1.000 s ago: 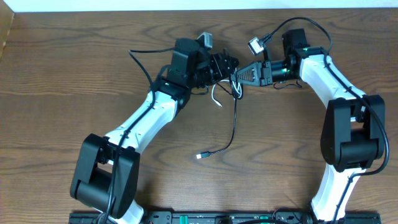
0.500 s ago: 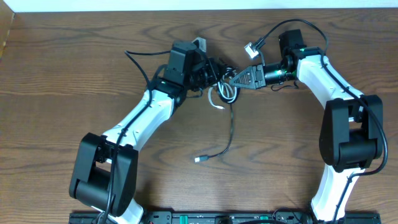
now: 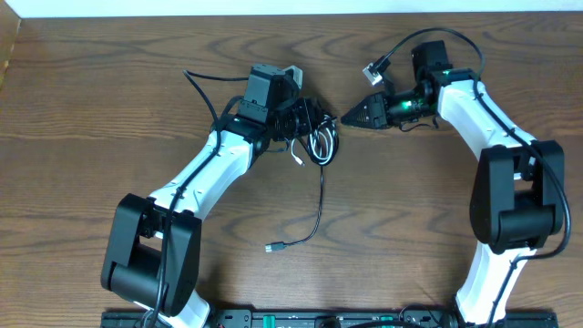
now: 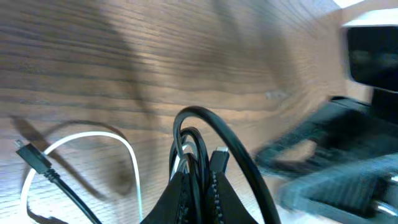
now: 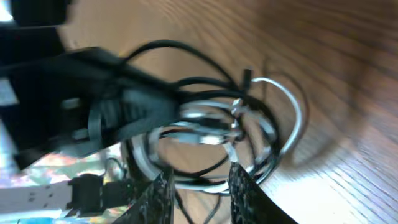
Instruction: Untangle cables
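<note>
Your left gripper [image 3: 317,126] is clamped tight on the knot. In the left wrist view its fingers pinch several loops of the thin black cord [image 3: 321,193], and a strand of the thin white cord [image 4: 93,134] seems to be caught in the same pinch. The bundle sits near the middle of the brown wooden surface [image 3: 109,91], toward its far edge. From there the black cord trails toward you and ends in a small plug [image 3: 271,247] hanging free above the wood. The white cord arcs out of the bundle in one open loop just beside the clamped loops.

Your right gripper [image 3: 347,117] points at the bundle from the other side and stands apart from it. Its fingers are a little way apart and nothing lies between them.

You appear to be early in the separating step: one side anchors the tangle while the other lines up for a strand. The two cords are not yet apart.

For the next move, send the right gripper to the white loop alone, where it stands clear of the black coils. Close on it and draw it away from the left gripper while that one holds firm. Both wrist views are blurred, so confirm you have a single strand before pulling.
</note>
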